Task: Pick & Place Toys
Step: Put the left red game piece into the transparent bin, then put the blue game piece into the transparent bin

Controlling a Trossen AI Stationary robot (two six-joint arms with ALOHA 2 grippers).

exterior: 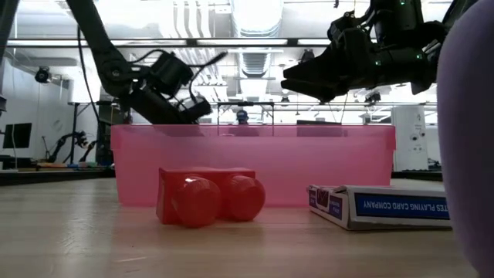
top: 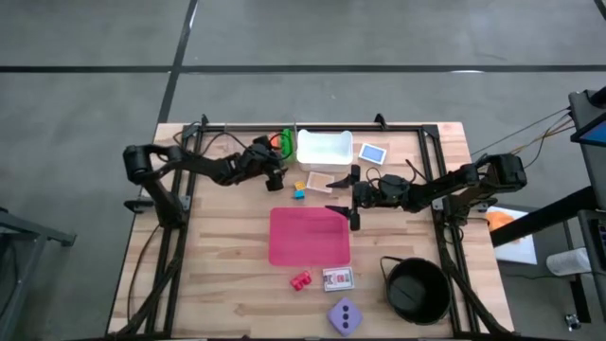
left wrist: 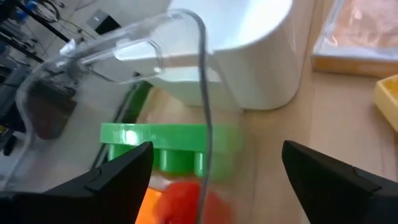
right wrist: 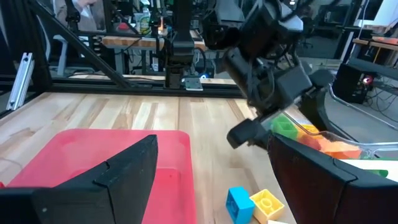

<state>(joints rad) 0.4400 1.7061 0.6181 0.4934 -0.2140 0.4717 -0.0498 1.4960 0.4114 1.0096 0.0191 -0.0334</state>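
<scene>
Toy bricks, green and orange-red, sit in a clear container at the table's far edge, left gripper spread empty before them, seemingly having just let one go, right gripper waiting open beside the pink bin.

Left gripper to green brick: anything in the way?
Yes. The clear container's wall stands between the left gripper, jaws open, and the green brick, beside the white bin. Right gripper waits by the pink bin.

I'm seeing a glossy plastic red brick lying on my matt, planked wooden desk, a clear plastic container shining.
</scene>
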